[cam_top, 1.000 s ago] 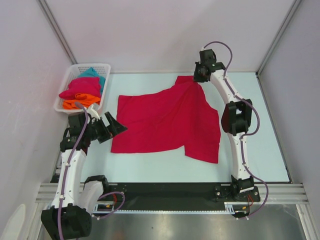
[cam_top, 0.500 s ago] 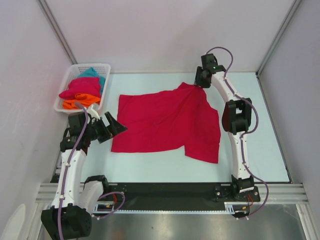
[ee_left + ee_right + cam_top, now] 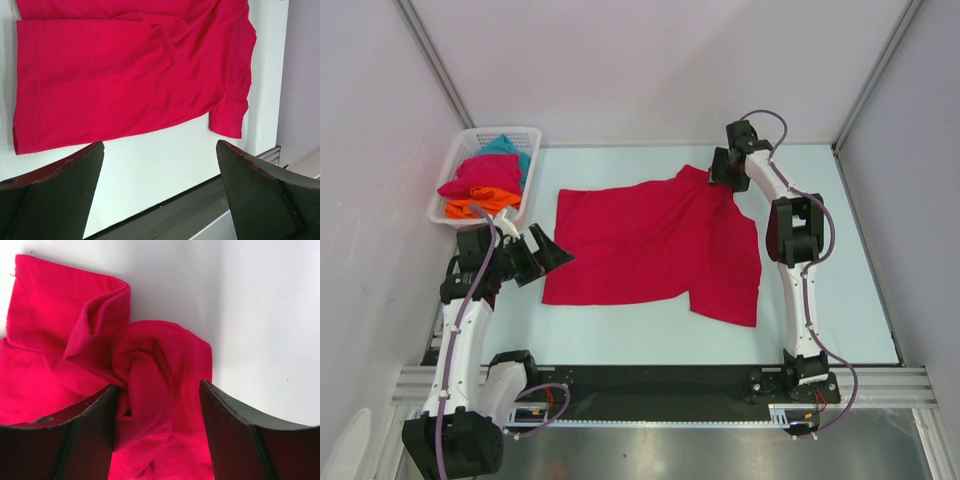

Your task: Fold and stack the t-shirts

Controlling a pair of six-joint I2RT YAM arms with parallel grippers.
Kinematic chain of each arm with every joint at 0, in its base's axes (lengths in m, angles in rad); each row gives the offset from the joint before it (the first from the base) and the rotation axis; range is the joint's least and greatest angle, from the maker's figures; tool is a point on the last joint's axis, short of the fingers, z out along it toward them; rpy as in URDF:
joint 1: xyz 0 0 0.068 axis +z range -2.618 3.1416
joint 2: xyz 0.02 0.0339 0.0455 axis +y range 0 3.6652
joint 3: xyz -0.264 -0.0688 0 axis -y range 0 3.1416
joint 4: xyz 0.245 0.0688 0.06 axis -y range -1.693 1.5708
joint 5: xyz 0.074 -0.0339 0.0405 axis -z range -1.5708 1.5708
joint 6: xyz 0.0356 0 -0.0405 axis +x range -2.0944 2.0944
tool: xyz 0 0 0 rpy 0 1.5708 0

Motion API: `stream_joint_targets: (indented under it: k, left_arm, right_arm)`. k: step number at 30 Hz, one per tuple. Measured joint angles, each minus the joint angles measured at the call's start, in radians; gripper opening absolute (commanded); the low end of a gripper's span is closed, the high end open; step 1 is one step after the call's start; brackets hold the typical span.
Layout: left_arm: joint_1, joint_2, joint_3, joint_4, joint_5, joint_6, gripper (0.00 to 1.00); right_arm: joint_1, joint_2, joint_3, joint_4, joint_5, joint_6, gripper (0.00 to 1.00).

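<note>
A crimson-pink t-shirt lies spread on the pale table, with a sleeve bunched at its far right corner. My right gripper hangs over that bunched corner. Its jaws are open, and the crumpled cloth lies loose between them. My left gripper hovers wide open just left of the shirt's near left edge and holds nothing. The left wrist view shows the shirt flat beyond those fingers. More t-shirts are piled in the basket: teal, crimson-pink and orange.
The white mesh basket stands at the far left corner of the table. A black rail runs along the table's near edge between the arm bases. Pale walls and metal posts close in the back and both sides.
My right gripper has gone from shut to open, letting go of the shirt's far corner and shifting slightly right. That corner has settled onto the table. The left arm has not moved.
</note>
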Motion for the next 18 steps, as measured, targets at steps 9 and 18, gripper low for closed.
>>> stream_joint_targets:
  k: [9, 18]
  left_arm:
    - [0.0, 0.0, 0.0, -0.001, -0.005, 0.008, 0.99]
    - [0.0, 0.008, 0.0, -0.006, -0.006, 0.009, 1.0]
  right_arm:
    - [-0.021, 0.007, 0.029, 0.01, -0.039, 0.015, 0.0]
    - [-0.032, 0.007, -0.066, 0.085, -0.051, 0.021, 0.0]
